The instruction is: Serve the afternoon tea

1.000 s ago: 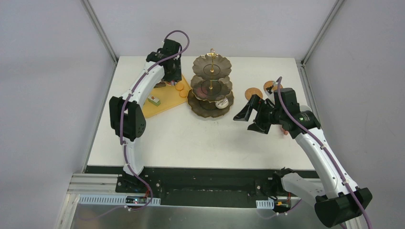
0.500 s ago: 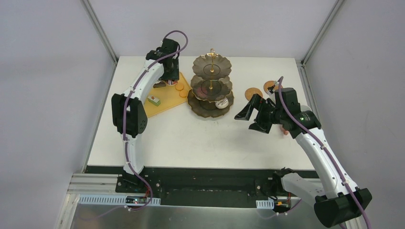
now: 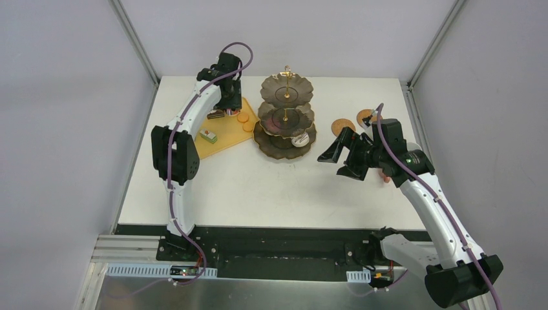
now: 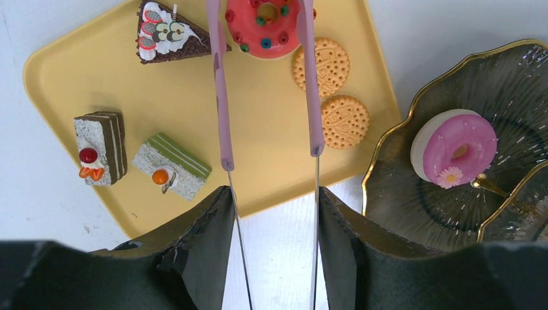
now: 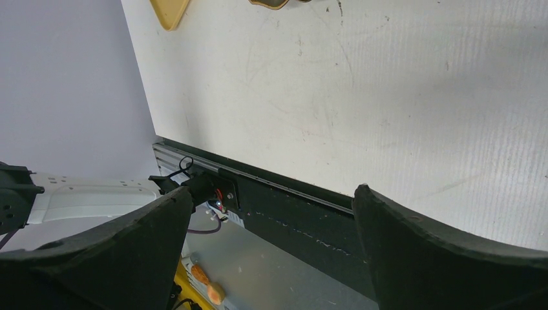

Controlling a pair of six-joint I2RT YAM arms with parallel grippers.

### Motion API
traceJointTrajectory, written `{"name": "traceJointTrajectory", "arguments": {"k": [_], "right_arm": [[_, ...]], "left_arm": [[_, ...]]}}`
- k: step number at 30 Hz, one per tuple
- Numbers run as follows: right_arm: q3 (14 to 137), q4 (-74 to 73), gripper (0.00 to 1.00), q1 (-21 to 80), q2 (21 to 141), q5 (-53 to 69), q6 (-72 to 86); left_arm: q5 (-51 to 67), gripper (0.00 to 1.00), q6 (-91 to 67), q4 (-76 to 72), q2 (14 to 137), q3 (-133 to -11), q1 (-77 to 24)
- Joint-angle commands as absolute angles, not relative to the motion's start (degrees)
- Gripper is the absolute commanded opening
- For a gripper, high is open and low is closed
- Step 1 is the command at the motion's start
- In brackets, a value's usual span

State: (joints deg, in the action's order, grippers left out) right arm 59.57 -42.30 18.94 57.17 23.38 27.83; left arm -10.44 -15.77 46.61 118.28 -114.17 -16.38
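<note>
The dark three-tier stand point(image 3: 286, 116) with its gold rod stands at the table's back middle, with a pink doughnut point(image 4: 454, 147) on its bottom tier. My left gripper point(image 3: 226, 103) point(image 4: 274, 194) is shut on pink-tipped tongs point(image 4: 223, 116), whose arms straddle a red doughnut point(image 4: 268, 26) on the yellow tray point(image 4: 271, 168). A chocolate wedge point(image 4: 171, 35), a dark layered slice point(image 4: 98, 147), a green slice point(image 4: 171, 166) and two orange cookies point(image 4: 321, 66) lie there too. My right gripper point(image 3: 336, 161) point(image 5: 271, 219) is open and empty, right of the stand. Two woven coasters point(image 3: 343, 126) lie behind it. A pinkish cup point(image 3: 386, 179) peeks from behind the right arm; the blue-grey cup is hidden.
The yellow tray point(image 3: 223, 139) touches the stand's left side. The table's point(image 5: 362, 97) black front rail point(image 5: 291, 200) shows under my right gripper. Grey walls with metal posts close in the table at the back and sides.
My left gripper has shifted slightly back and left over the tray with the tongs. The right arm has hardly moved.
</note>
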Motion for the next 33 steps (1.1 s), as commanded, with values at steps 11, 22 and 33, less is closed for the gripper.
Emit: {"name": "traceJointTrajectory", "arguments": {"k": [11, 22, 33], "right_arm": [[61.8, -42.0, 0.99, 18.4, 56.4, 24.3, 27.3], [61.3, -42.2, 0.99, 18.3, 55.6, 24.3, 27.4], [61.1, -42.5, 0.99, 18.3, 55.0, 24.3, 27.4]], "left_arm": [[-7.9, 0.49, -16.9, 46.1, 115.8, -113.2, -15.4], [-8.8, 0.52, -16.3, 46.5, 114.9, -113.0, -15.3], [-8.3, 0.52, -16.3, 46.6, 115.3, -113.2, -14.2]]}}
